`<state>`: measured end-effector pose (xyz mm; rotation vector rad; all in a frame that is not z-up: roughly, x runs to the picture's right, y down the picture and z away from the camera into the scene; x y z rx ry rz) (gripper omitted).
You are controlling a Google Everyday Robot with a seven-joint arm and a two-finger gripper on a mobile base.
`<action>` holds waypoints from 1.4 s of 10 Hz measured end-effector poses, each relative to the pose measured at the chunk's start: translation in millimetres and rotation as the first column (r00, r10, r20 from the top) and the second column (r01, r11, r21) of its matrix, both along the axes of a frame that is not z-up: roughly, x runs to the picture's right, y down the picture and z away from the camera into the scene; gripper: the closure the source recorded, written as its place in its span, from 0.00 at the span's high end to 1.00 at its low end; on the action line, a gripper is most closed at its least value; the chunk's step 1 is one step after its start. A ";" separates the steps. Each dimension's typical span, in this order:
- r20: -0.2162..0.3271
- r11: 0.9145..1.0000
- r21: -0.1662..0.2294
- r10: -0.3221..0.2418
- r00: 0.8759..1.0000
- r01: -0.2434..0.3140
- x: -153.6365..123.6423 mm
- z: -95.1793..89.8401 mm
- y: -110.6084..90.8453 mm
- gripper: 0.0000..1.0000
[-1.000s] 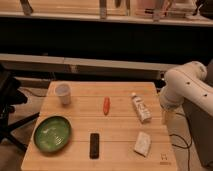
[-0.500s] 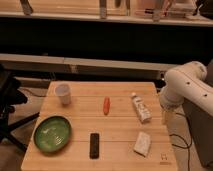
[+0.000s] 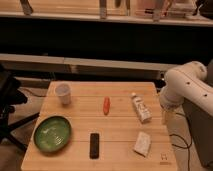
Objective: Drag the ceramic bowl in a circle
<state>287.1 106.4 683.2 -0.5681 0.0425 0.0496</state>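
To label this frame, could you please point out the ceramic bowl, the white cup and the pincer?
ceramic bowl point(image 3: 52, 133), camera view, inner floor.
white cup point(image 3: 63, 93), camera view, side wall.
pincer point(image 3: 167, 116), camera view, its tip, beside right edge of the table point(image 3: 120, 127).

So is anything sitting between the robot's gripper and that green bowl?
Yes. The gripper hangs at the right edge of the table; the green ceramic bowl sits front-left. Between them lie a white tube, a white packet and a black remote-like bar.
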 end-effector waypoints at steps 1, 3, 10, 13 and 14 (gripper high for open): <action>0.000 1.000 0.000 0.000 1.000 0.000 0.0 0.0 0.0 0.80; 0.000 1.000 -0.001 -0.004 1.000 0.004 -0.5 0.0 0.6 0.80; 0.035 0.986 0.034 -0.165 0.986 0.164 -73.8 -4.9 -11.0 0.80; 0.052 0.974 0.046 -0.224 0.973 0.222 -89.7 -7.8 -13.9 0.80; 0.059 0.970 0.049 -0.240 0.969 0.237 -96.6 -8.2 -13.5 0.80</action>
